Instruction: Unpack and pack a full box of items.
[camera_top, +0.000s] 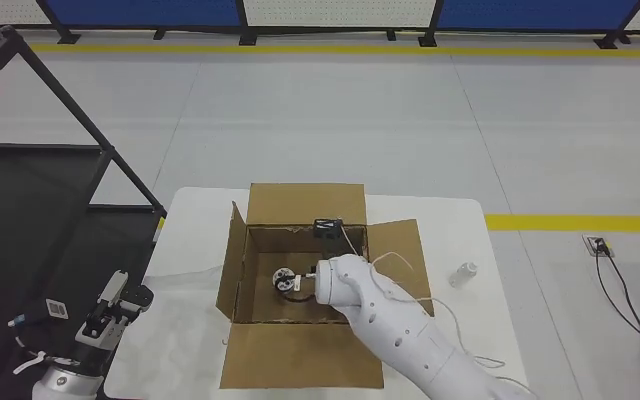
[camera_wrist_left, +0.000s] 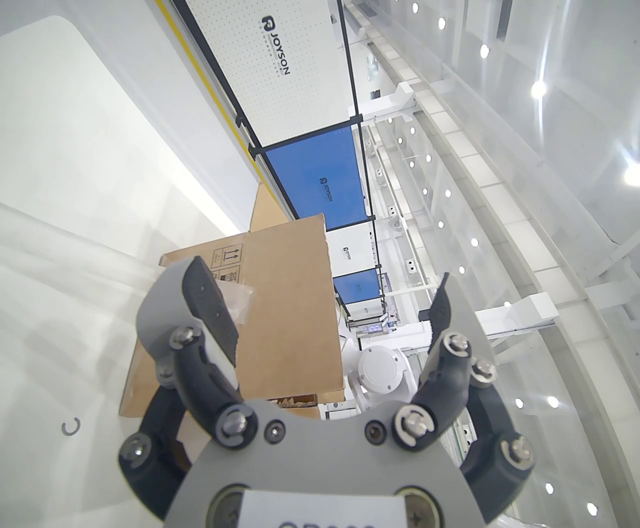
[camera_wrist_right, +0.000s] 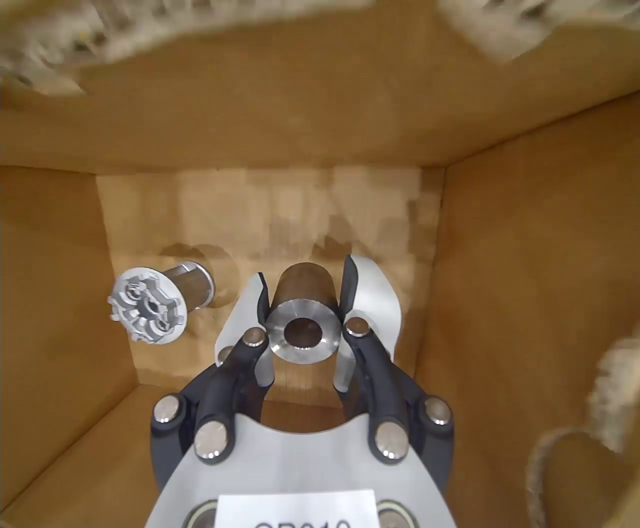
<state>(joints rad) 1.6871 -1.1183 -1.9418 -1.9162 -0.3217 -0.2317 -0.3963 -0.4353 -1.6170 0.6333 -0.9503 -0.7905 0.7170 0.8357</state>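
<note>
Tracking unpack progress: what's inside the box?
Seen: hollow metal cylinder in right gripper, flanged toothed part beside it. The arm covers part of the box floor from above.

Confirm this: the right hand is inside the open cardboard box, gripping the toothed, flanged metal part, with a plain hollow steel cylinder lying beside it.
Wrong on one point. Inside the open brown cardboard box, the right hand grips the plain hollow steel cylinder; the toothed, flanged grey metal part lies beside it. The right wrist view shows this.
</note>
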